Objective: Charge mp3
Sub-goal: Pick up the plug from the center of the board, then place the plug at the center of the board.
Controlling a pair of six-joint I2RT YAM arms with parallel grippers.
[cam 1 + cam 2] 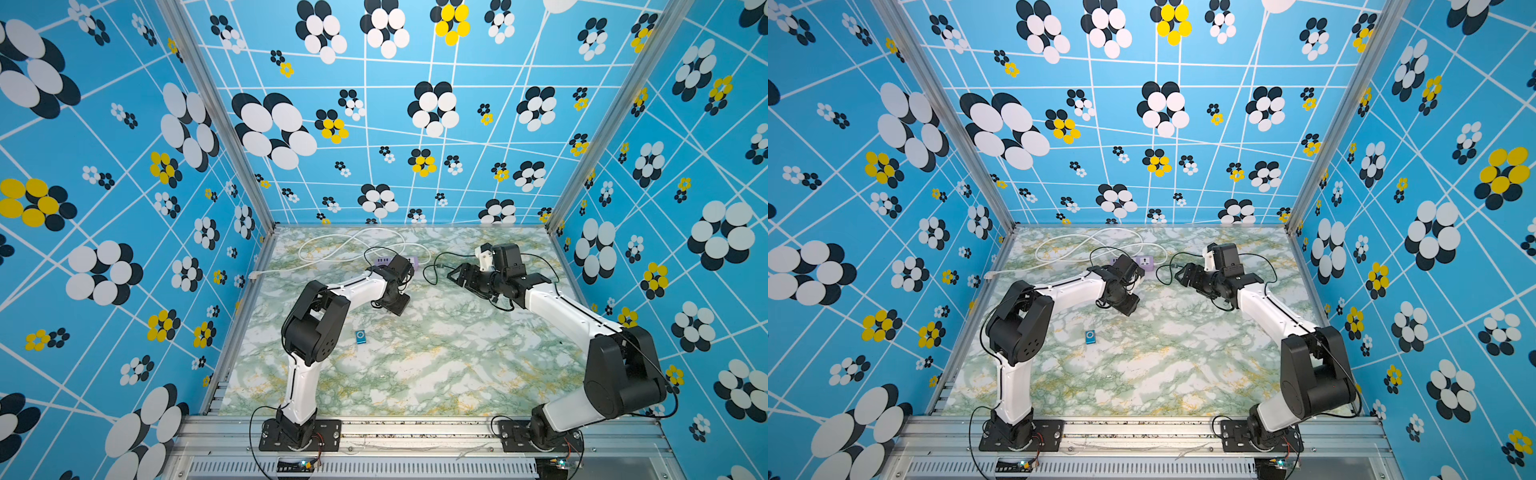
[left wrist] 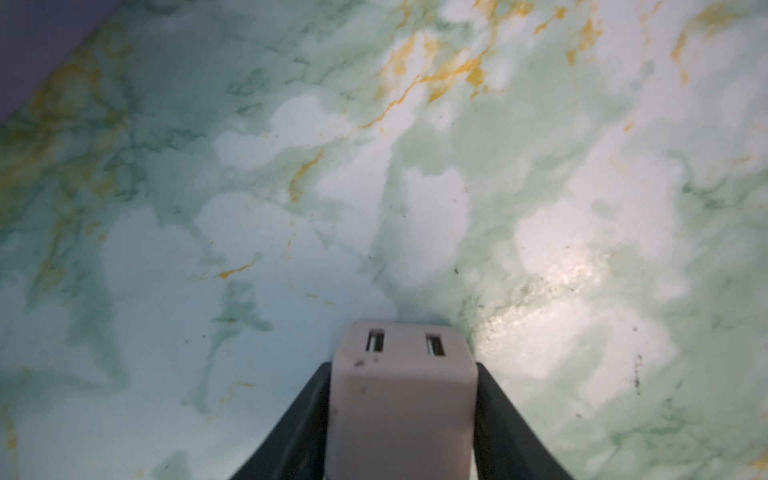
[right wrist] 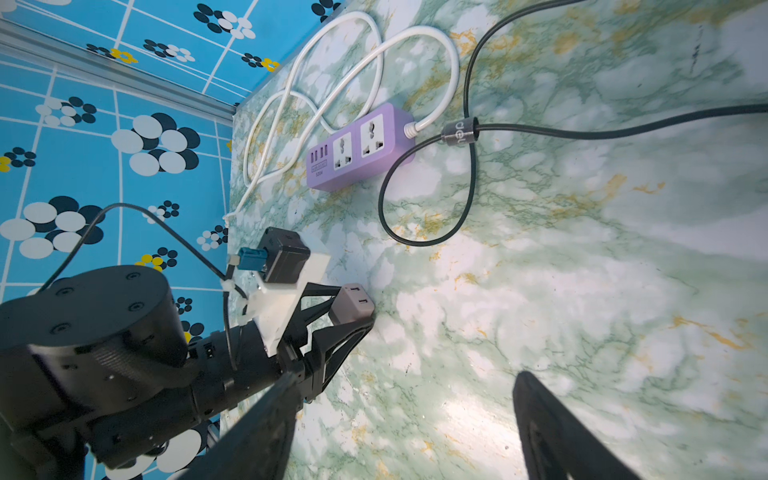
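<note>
1. Marbled green surface (image 1: 415,365), loud blue flowered walls all round, and the action is up at the far end.
2. Left hand (image 2: 401,368): it's pinching the pinkish cube charger (image 2: 401,399), one finger flat against each side wall. Both USB slots show in both wrist views and stay uncovered, which I read as leaving room for a plug.
3. The cube sits very low. Whether it touches the surface or hangs just clear, I cannot tell, and its prongs are hidden.
4. Just beyond the left hand lies the lilac power strip (image 3: 357,149), flat with its sockets facing up. That looks like where the cube is headed, pushed in from above.
5. Past the strip, a black cable (image 3: 459,132) loops loose on the marble with nothing holding it.
6. Right hand (image 3: 407,372): spread wide and empty, facing the left hand across a gap, close to that cable. I'd guess it is waiting to fetch it.
7. And the mp3 (image 1: 360,336)? In both top views it lies flat and face up, well apart behind the left hand, back toward that arm's base. It is untouched and nothing is plugged in yet.
</note>
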